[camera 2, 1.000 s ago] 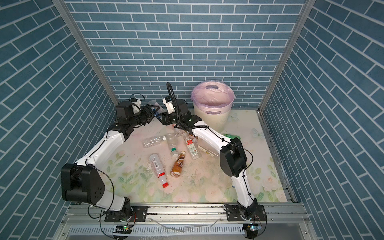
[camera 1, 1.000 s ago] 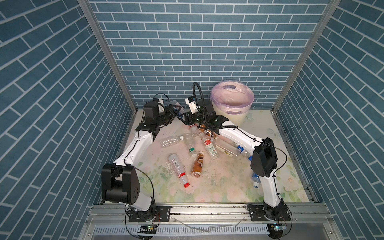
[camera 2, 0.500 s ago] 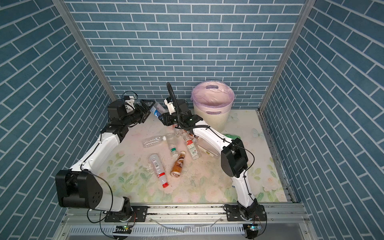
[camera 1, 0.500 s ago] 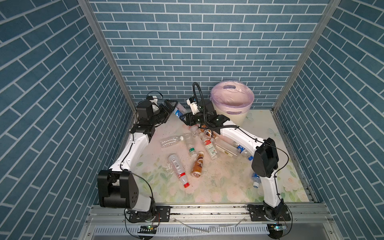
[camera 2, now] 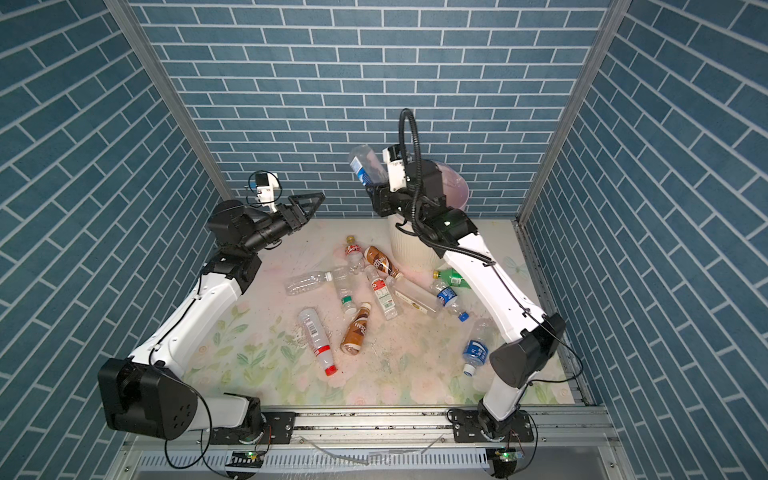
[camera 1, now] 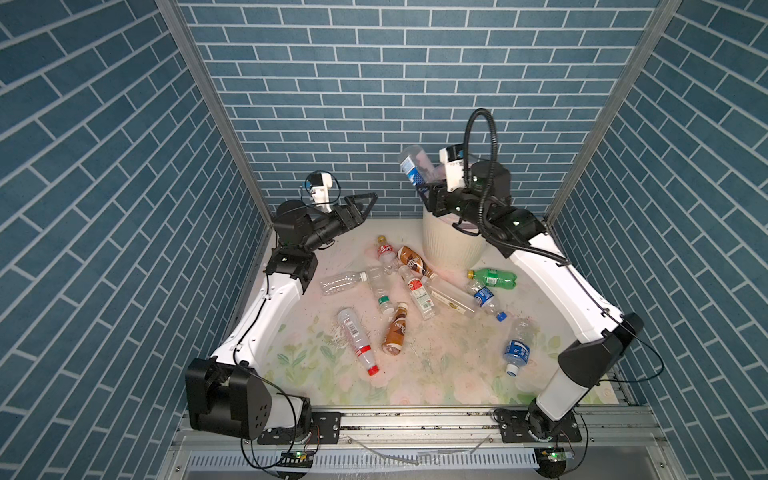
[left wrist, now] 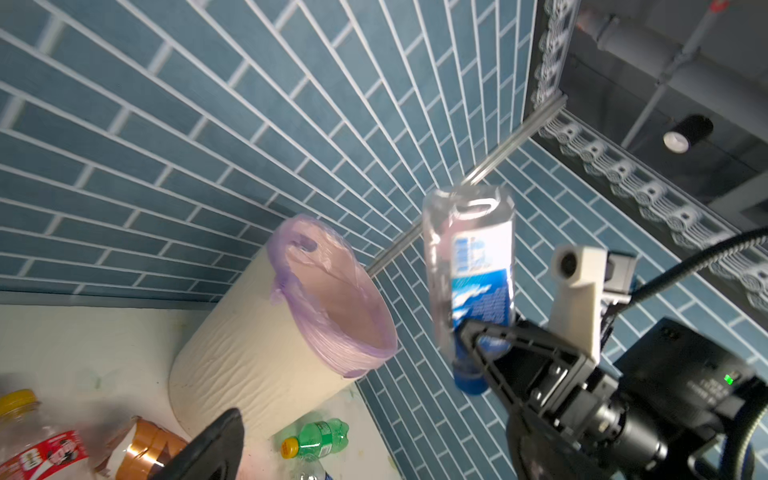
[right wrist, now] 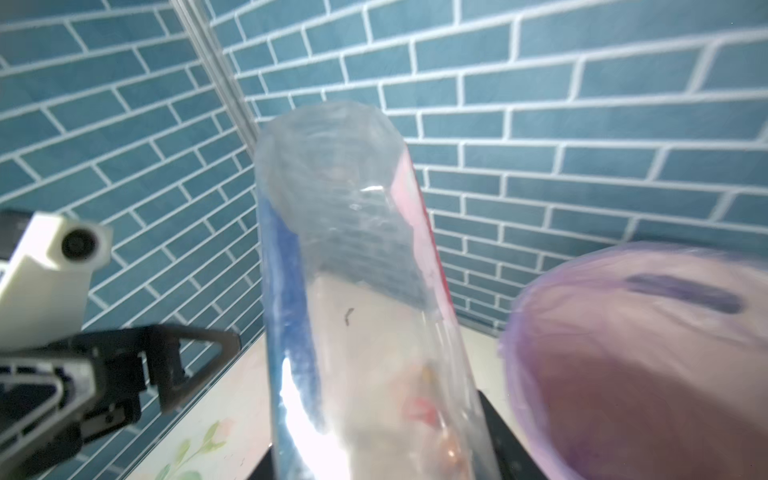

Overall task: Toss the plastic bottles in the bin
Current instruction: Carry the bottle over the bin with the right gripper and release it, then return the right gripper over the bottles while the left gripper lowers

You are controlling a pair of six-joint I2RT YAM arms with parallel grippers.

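Blue-brick walls, floral counter | left pincer far left, spread wide, empty | right pincer clamps blue-label bottle, raised beside far bin rim | other bottles lie mid-counter

I'm working in a lab test booth: brick-print wall panels on aluminium posts, a flowered cloth over the bench, and a metal rail along its front edge.

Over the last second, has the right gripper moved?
Yes. In a top view the right gripper, shut on a blue-labelled bottle, has shifted right, closer to the bin.
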